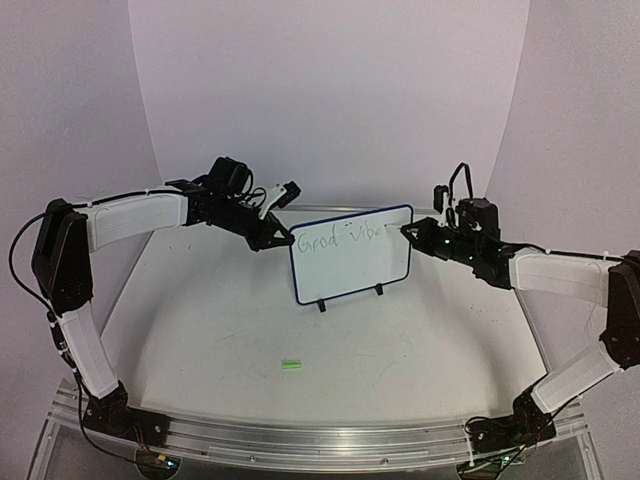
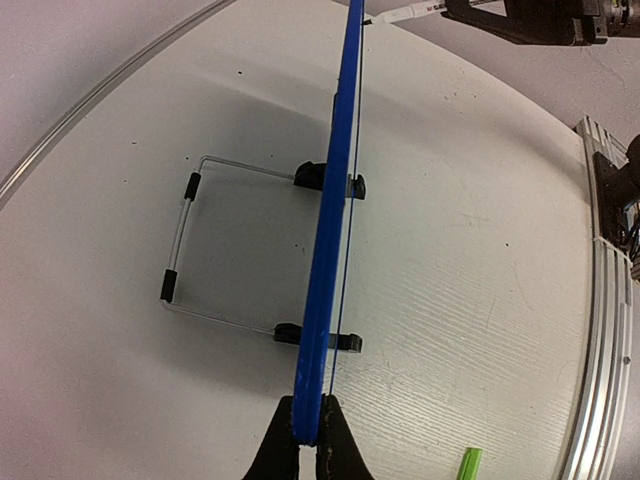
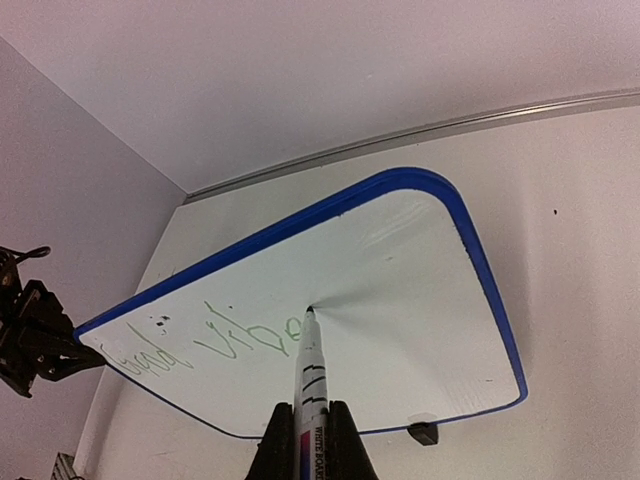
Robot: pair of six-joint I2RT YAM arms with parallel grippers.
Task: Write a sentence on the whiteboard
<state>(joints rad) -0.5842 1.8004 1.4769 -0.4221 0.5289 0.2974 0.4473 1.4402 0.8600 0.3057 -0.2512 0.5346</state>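
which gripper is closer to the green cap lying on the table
Left. The left gripper, clamping the whiteboard edge, sits just beyond the green cap; the right gripper, holding the marker, is farther right.

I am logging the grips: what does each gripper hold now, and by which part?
The left gripper clamps the whiteboard by its rim, at the upper left corner. The right gripper holds the marker by its barrel.

One whiteboard [image 1: 350, 275], two green words [image 1: 345, 238] on it, two black feet [image 1: 322, 307] under it, one marker [image 3: 310, 385] touching it, one green cap [image 1: 291, 365] in front of it
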